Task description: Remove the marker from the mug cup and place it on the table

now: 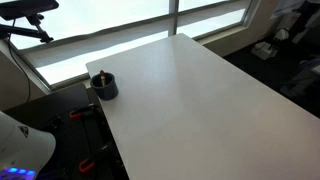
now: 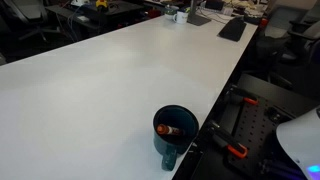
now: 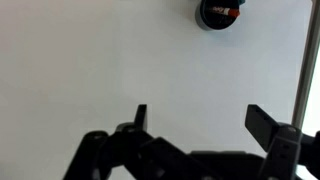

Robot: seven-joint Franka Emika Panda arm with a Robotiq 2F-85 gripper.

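Note:
The dark blue-grey mug cup (image 1: 104,86) stands near a corner of the white table (image 1: 200,100). It also shows in an exterior view (image 2: 175,134) and at the top of the wrist view (image 3: 218,12). The marker (image 2: 169,130) lies inside the mug, its reddish tip showing; in the wrist view it is a small reddish spot (image 3: 226,11). My gripper (image 3: 203,122) is open and empty, held above bare table well short of the mug. The gripper does not show in either exterior view.
The table's edge runs down the right of the wrist view (image 3: 302,60). Red-handled clamps (image 2: 237,152) lie on the dark mounting platform beside the table. Desks with keyboards (image 2: 232,28) and chairs stand at the far end. Windows (image 1: 120,30) lie behind the table.

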